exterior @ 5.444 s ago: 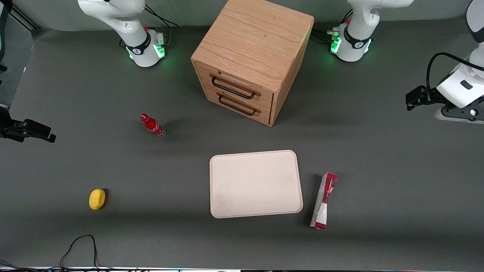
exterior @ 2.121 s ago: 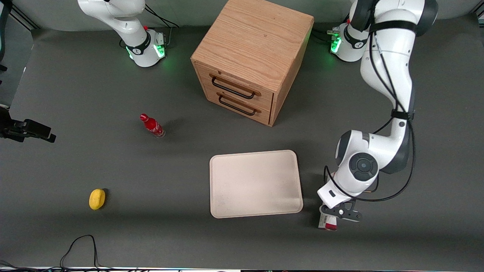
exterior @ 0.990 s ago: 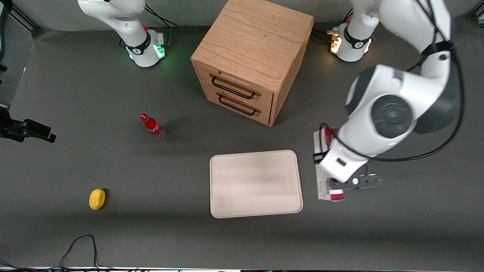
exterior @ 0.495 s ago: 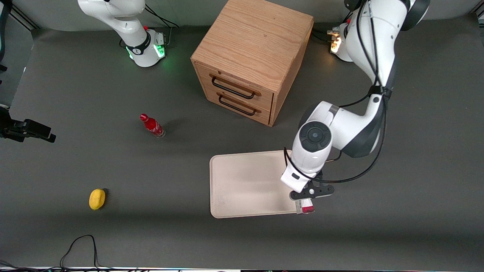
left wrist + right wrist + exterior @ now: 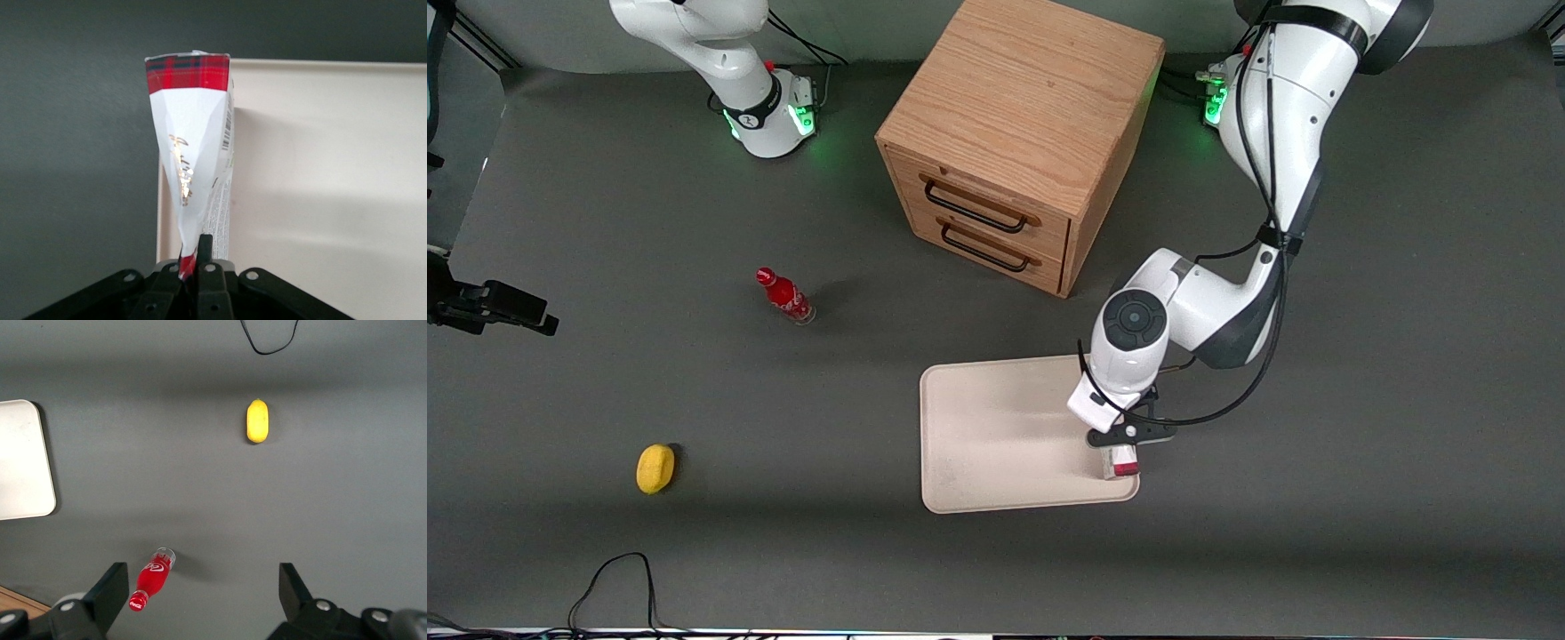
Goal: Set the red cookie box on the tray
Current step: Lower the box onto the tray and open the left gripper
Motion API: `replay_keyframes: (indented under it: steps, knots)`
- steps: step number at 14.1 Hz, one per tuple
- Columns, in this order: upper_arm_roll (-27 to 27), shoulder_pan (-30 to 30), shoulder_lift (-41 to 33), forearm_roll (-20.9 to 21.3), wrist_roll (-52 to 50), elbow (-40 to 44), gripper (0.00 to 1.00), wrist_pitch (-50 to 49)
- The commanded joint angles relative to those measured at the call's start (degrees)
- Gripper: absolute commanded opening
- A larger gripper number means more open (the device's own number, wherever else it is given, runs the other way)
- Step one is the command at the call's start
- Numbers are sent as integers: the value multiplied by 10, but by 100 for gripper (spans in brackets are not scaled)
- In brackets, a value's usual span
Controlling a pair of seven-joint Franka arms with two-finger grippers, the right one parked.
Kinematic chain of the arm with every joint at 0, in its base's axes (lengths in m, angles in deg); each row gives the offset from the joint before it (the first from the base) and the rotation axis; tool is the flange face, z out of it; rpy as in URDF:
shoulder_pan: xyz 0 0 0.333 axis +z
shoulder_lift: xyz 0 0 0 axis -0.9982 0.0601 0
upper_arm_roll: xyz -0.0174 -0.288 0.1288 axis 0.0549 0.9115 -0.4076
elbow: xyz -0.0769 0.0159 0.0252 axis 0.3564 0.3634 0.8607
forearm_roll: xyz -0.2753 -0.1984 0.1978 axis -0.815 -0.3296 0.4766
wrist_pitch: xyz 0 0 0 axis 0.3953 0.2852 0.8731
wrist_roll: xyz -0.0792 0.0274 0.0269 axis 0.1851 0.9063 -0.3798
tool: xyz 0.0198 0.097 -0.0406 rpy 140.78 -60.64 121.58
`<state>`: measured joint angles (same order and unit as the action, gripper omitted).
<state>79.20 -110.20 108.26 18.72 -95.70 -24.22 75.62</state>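
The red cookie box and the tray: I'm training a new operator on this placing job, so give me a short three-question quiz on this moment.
1. True or false: the gripper is shut on the red cookie box.
2. Over which part of the tray does the box's visible end sit: (a) the middle, (b) the edge toward the working arm's end of the table, (c) the edge toward the parked arm's end?
3. Which loose object lies nearer the front camera: the yellow object or the small red bottle?

Key: 1. True; the wrist view shows the carton pinched flat between the fingers. 2. (b). 3. The yellow object.
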Motion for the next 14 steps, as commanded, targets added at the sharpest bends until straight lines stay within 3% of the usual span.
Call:
replay_keyframes:
  steps: [1, 5, 7, 8, 12, 14]
  knots:
    - [4, -2, -22, 29, -26, -27, 0, 8]
    - [4, -2, -7, 45, -46, -27, 0, 35]
    - [4, -1, -7, 45, -47, -26, 35, 35]
    - [4, 0, -8, 45, -47, -25, 99, 36]
    - [2, 6, -35, 44, -41, -20, 100, 19]
    - [3, 27, -84, 39, -36, -20, 100, -52]
